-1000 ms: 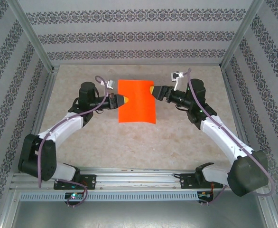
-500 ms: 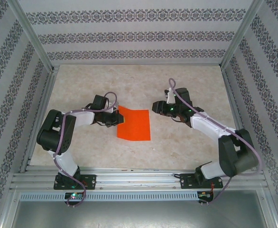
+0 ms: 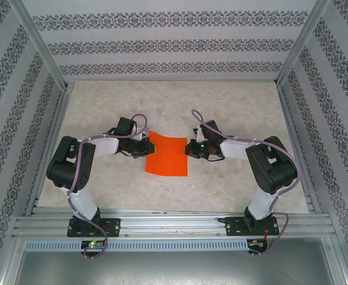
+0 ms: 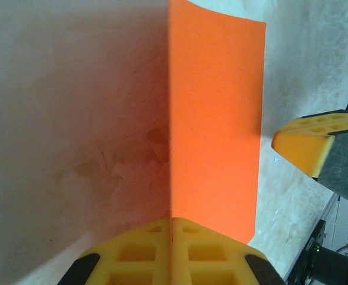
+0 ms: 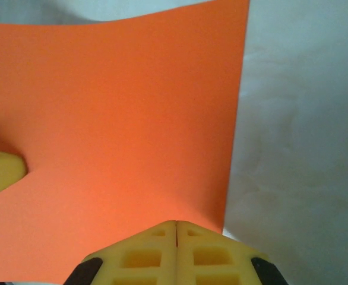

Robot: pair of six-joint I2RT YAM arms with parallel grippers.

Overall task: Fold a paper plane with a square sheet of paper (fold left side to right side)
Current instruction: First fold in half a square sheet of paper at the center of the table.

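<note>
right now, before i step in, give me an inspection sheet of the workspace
surface: beige marbled table top, faint stains near the paper in the left wrist view
job's things: orange square sheet of paper, plain, lying mid-table between the arms, far edge slightly curled
clutter: nothing seen
grippers: left end effector shut on the sheet's left edge; right end effector shut on its right edge
cables: purple cable looped over the left wrist, another purple cable over the right wrist, both off the paper
surroundings: patterned walls on three sides, metal rail carrying the arm bases at the near edge
</note>
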